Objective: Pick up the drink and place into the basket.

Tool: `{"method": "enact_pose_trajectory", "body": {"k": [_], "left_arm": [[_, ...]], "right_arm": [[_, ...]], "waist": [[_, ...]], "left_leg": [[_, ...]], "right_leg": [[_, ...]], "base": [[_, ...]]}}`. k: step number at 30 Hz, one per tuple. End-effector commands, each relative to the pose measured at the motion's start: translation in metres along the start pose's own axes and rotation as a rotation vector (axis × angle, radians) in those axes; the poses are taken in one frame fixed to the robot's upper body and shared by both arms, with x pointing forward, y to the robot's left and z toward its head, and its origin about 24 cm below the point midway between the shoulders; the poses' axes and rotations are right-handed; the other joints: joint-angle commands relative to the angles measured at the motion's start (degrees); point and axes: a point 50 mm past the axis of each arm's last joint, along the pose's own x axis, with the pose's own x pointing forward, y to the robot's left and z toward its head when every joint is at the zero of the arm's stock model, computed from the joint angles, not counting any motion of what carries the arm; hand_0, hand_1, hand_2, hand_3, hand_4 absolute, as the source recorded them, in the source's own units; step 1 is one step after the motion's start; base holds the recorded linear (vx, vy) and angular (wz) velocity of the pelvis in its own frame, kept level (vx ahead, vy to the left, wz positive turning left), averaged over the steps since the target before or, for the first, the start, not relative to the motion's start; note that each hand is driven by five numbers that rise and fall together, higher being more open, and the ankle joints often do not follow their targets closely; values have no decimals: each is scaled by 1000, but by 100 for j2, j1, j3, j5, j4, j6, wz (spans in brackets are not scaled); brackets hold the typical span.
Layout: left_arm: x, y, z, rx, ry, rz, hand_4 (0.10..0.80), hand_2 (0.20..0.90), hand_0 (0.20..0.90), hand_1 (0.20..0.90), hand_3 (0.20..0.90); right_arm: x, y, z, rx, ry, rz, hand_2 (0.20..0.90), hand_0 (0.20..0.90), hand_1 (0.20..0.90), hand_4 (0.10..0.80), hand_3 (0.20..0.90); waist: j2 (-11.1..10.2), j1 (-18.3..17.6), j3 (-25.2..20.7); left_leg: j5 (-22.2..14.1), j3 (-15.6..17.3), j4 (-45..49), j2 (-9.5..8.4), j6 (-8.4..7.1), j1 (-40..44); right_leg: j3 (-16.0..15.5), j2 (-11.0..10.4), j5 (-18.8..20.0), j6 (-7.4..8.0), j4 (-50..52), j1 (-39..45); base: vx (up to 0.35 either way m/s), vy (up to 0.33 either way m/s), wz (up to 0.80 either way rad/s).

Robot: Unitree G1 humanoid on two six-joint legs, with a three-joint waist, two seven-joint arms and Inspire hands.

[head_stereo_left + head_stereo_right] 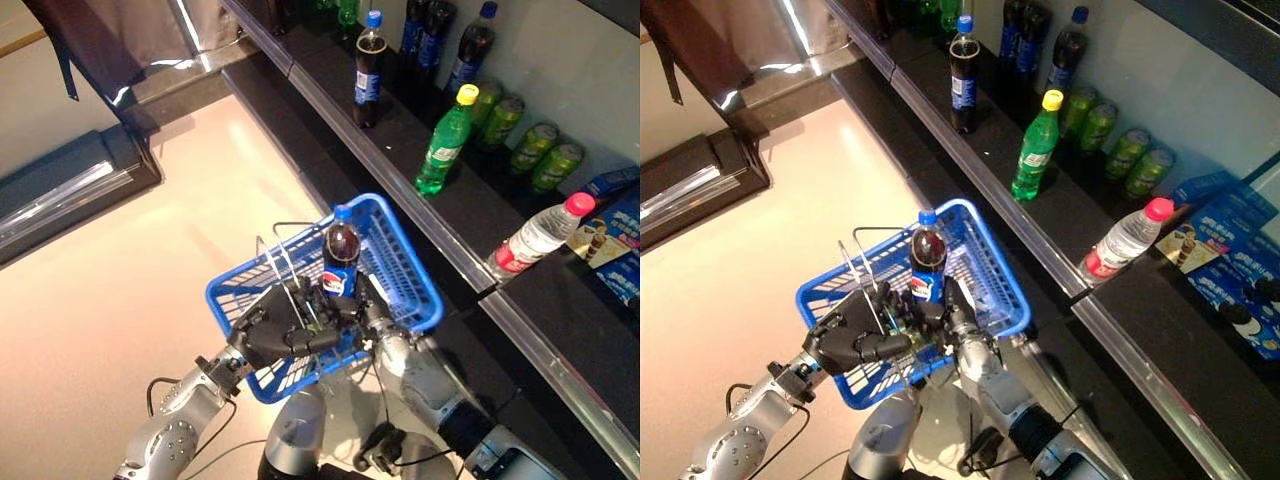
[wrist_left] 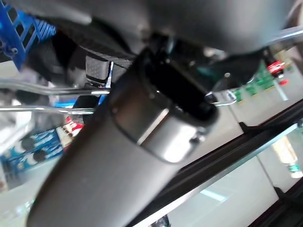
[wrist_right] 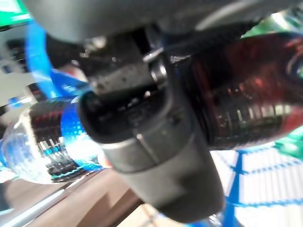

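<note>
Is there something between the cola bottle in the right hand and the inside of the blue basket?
Nothing visible. The right hand holds the cola bottle upright over the open blue basket. The left hand grips the wire handles, which stand beside the bottle, not under it.

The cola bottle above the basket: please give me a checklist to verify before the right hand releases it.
1. Right hand fingers closed on cola bottle: ok.
2. Bottle upright, blue cap up: ok.
3. Bottle over the blue basket, inside its rim: ok.
4. Left hand gripping the basket's wire handle: ok.
5. Bottle base resting on the basket floor: cannot tell, the hands hide it.
6. Basket level: not ok, it hangs tilted.
</note>
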Motion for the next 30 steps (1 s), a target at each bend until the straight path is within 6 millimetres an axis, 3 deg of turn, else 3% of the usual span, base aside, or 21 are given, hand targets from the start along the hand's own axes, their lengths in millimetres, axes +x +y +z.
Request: {"method": "enact_pose_trajectory", "body": {"k": [1, 5, 10, 21, 30], "left_arm": [[24, -91, 71, 139, -420, -646, 100, 300, 300, 300, 200], [24, -93, 72, 138, -415, -662, 100, 300, 300, 300, 200], [18, -95, 74, 137, -410, -718, 100, 300, 300, 300, 200], [16, -103, 68, 140, -340, -832, 100, 300, 300, 300, 200], [15, -106, 70, 118, -302, -846, 100, 300, 300, 300, 200]], "right_arm": [[10, 45, 39, 243, -147, 115, 300, 300, 300, 100, 200], [12, 43, 11, 402, 16, 122, 300, 300, 300, 100, 200], [3, 45, -40, 851, 305, 210, 300, 300, 300, 100, 200], [0, 46, -52, 1177, 441, 253, 300, 300, 300, 100, 200], [7, 30, -52, 1220, 516, 202, 300, 300, 300, 100, 200]], "waist": [[-31, 87, -1410], [-20, 174, -1378], [-6, 340, -1290], [-3, 370, -1191], [34, 403, -1222]], "left_leg": [[2, -191, 813, -214, 96, -260], [-30, -245, 788, -244, 96, -289], [-175, -331, 804, -298, 146, -385], [-268, -358, 686, -299, 215, -373], [-302, -360, 702, -308, 252, -313]], "right_leg": [[116, 60, 1411, 132, -1991, 1025], [43, 46, 1426, 146, -1989, 1023], [-67, 46, 1434, 163, -1928, 956], [-72, 64, 1506, 191, -1907, 847], [-110, 27, 1511, 211, -1845, 852]], "base": [[3, 7, 18], [-3, 1, 11], [-18, -15, 10], [-6, -8, 7], [29, 9, 0]]}}
